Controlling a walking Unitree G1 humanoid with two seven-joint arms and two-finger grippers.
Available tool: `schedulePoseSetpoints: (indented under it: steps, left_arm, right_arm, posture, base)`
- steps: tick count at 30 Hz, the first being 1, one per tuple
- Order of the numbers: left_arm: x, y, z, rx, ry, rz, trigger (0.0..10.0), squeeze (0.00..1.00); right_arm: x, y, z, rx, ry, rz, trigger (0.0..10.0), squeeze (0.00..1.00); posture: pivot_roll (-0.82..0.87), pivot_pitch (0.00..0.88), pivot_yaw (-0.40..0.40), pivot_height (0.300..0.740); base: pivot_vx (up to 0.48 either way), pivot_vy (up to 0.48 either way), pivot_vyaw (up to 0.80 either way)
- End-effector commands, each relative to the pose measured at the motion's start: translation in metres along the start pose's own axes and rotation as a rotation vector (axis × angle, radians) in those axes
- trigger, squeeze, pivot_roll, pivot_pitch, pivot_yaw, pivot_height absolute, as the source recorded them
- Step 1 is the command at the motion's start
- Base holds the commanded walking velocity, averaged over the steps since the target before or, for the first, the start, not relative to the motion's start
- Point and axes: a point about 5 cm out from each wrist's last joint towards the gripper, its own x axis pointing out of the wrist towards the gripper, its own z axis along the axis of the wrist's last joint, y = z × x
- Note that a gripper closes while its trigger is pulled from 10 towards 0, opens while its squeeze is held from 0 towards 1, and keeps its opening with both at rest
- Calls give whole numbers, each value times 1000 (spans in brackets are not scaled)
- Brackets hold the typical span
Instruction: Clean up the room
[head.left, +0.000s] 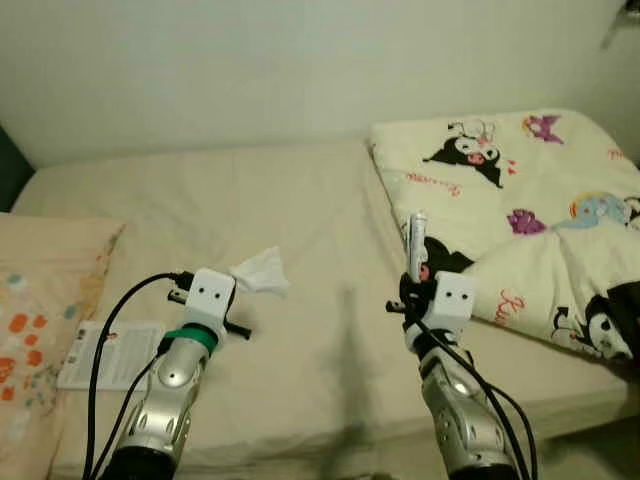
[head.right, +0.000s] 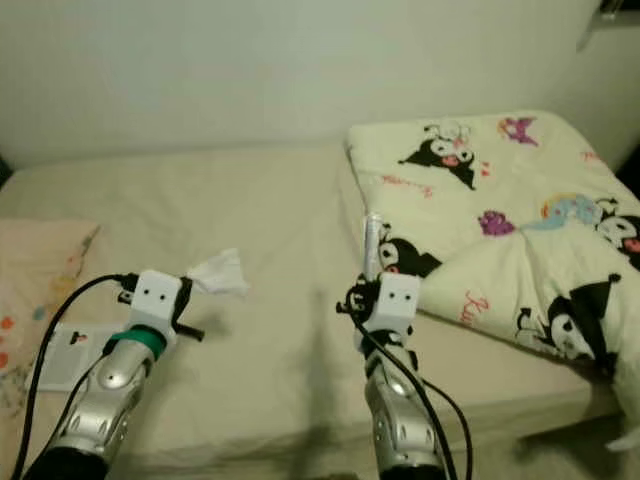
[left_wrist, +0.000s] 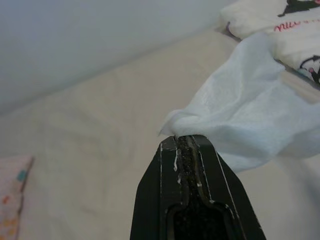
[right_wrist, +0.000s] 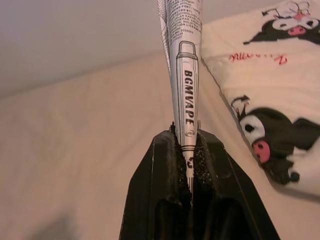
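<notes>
While pinched — tissue (left_wrist: 250, 115) in left claw (left_wrist: 186, 142) | wrapper (right_wrist: 182, 75) in right claw (right_wrist: 186, 145)

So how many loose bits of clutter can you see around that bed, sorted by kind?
Crumpled white tissue, held by the left gripper: 1
Printed white paper wrapper, held by the right gripper: 1
White leaflet beside the orange-flowered pillow: 1
Total: 3

Crumpled white tissue (head.left: 262, 272) pinched by one corner above the bed (head.left: 300, 330), and rolled white "BGMVAPE" wrapper (right_wrist: 184, 75) clamped upright near the cartoon blanket (head.left: 520, 190).
</notes>
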Motion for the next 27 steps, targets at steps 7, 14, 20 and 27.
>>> schedulePoseSetpoints:
  steps: [7, 14, 20, 27]
  left_arm:
    - [-5, 1, -6, 6, 30, -4, 10000, 0]
    - [-7, 1, -7, 9, 33, -4, 10000, 0]
    - [-2, 6, 2, 20, 23, -1, 10000, 0]
    - [5, 16, 18, 47, -2, -11, 10000, 0]
  right_arm:
    - [0, -1, -3, -2, 9, 0, 10000, 0]
    - [2, -2, -1, -4, 6, 3, 10000, 0]
    - [19, 17, 21, -101, 7, 118, 10000, 0]
    - [47, 61, 88, -222, -103, 278, 10000, 0]
  posture:
    - [55, 0, 75, 740]
    - [59, 0, 68, 740]
    - [92, 0, 79, 740]
    - [92, 46, 83, 740]
  base:
    - [0, 0, 0]
    - [0, 0, 0]
    - [0, 0, 0]
    - [0, 0, 0]
